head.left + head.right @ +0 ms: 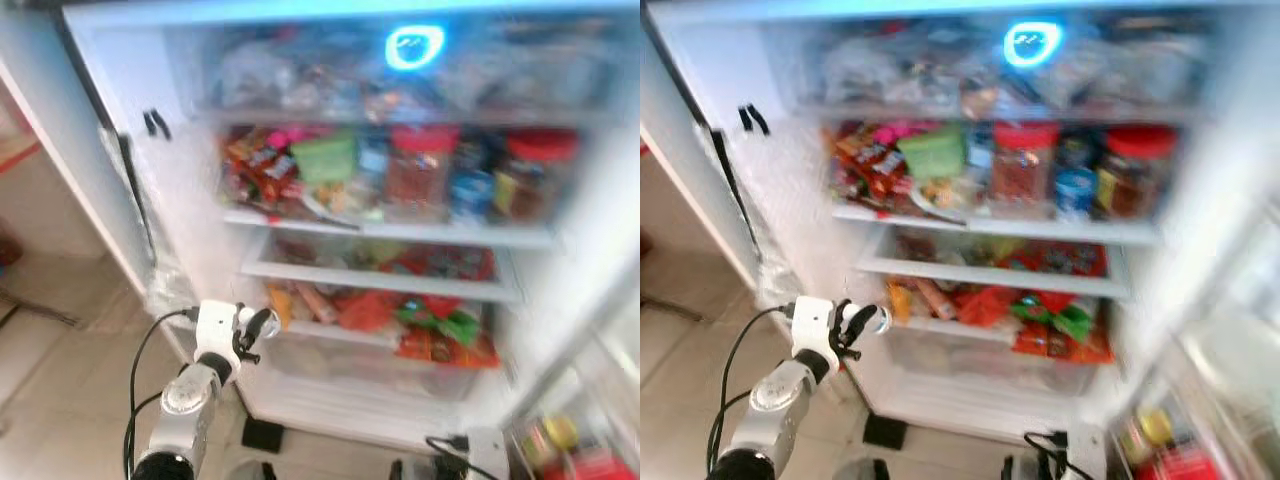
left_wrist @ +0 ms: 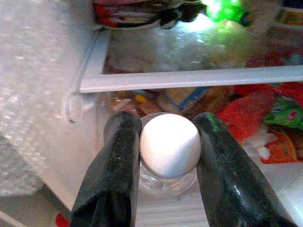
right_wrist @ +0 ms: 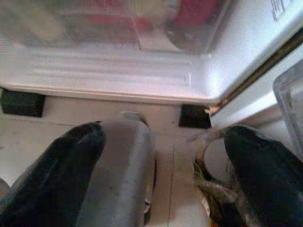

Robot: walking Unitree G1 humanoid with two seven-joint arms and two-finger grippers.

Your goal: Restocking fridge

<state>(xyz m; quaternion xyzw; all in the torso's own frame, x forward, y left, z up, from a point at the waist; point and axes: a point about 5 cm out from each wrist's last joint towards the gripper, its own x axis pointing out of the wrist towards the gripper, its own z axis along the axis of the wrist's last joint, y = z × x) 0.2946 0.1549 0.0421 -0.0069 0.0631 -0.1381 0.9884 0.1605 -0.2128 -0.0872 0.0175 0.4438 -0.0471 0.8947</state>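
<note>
A: Standing open before the robot, what does the fridge [image 1: 180, 200] hold?

B: Crowded shelves. Red-lidded jars [image 1: 420, 170] and bright snack packets [image 1: 262, 170] sit on a middle shelf, more red and green packets [image 1: 430, 325] lie on the shelf below, and a clear drawer [image 1: 370, 365] sits at the bottom. A blue ring light [image 1: 414, 46] glows near the top.

A: Where is the left gripper [image 2: 168, 142]?

B: Raised in front of the lower left part of the fridge. Its jaws pinch a small clear jar with a white cap [image 2: 169, 145], one black finger on each side of the cap. The jar is held just outside the fridge, level with the lower packet shelf.

A: And the right gripper [image 3: 163, 156]?

B: Low near the floor [image 3: 57, 118] in front of the fridge base, jaws spread wide apart with nothing between them.
</note>
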